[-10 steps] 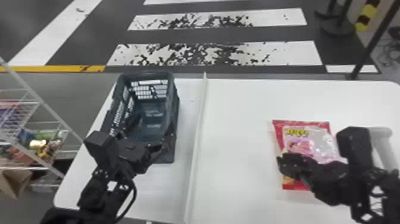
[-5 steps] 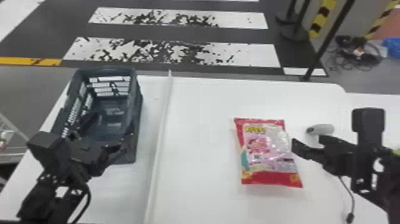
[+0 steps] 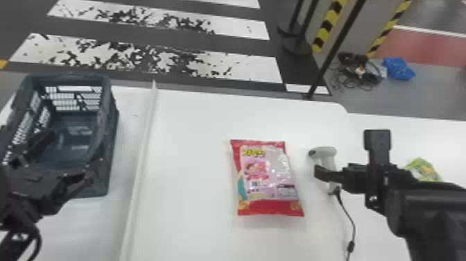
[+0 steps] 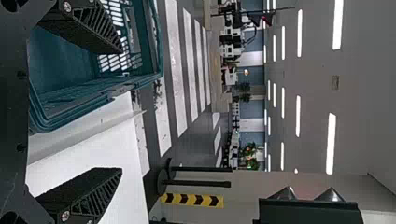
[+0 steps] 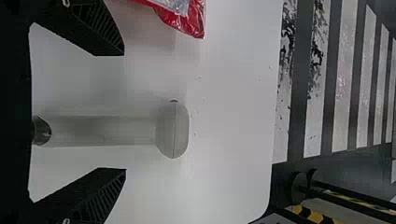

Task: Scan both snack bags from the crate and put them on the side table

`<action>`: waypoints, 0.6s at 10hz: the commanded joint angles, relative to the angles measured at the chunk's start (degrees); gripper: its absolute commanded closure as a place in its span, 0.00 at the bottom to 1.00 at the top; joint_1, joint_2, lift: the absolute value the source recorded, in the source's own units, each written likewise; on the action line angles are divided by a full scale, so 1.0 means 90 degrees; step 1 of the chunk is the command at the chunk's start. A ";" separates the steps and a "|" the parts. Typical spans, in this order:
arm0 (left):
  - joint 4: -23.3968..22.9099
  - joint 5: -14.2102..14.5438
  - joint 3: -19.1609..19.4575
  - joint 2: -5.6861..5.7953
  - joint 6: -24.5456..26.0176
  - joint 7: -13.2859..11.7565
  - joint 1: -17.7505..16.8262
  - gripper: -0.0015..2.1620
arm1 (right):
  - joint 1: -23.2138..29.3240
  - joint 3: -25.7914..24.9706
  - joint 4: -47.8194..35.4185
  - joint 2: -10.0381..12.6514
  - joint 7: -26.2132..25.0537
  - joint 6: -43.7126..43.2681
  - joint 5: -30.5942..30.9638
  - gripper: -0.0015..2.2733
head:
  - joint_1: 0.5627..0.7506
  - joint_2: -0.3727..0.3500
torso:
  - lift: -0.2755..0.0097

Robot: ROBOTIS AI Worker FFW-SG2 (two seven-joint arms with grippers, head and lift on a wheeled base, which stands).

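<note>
White tabletop (image 3: 194, 145) below, black left gripper (image 4: 122, 111) and right gripper (image 5: 125, 112) gape; to scan, the right should next grasp the grey plastic scanner (image 5: 173, 133).

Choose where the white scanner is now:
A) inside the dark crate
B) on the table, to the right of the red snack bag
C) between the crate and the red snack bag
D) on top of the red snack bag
B: in the head view, the white scanner lies on the table to the right of the red snack bag, not touching it.
</note>
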 commanded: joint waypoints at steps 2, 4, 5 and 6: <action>-0.0002 0.0000 0.0019 -0.0002 0.0001 0.0000 0.0015 0.05 | -0.0729 0.0153 0.1130 -0.0217 0.0072 -0.0006 0.0023 0.03 | 0.70 0.22 | 0.66; -0.0002 0.0000 0.0029 -0.0002 0.0001 0.0000 0.0015 0.05 | -0.1100 0.0329 0.1842 -0.0363 0.0257 -0.0045 -0.0006 0.23 | 0.70 0.21 | 0.66; -0.0002 0.0000 0.0029 -0.0002 0.0001 0.0000 0.0025 0.05 | -0.1168 0.0358 0.1989 -0.0373 0.0277 -0.0123 0.0043 0.53 | 0.70 0.21 | 0.66; -0.0002 0.0000 0.0029 -0.0012 0.0001 0.0000 0.0025 0.05 | -0.1217 0.0368 0.2067 -0.0373 0.0238 -0.0104 0.0043 0.88 | 0.70 0.21 | 0.66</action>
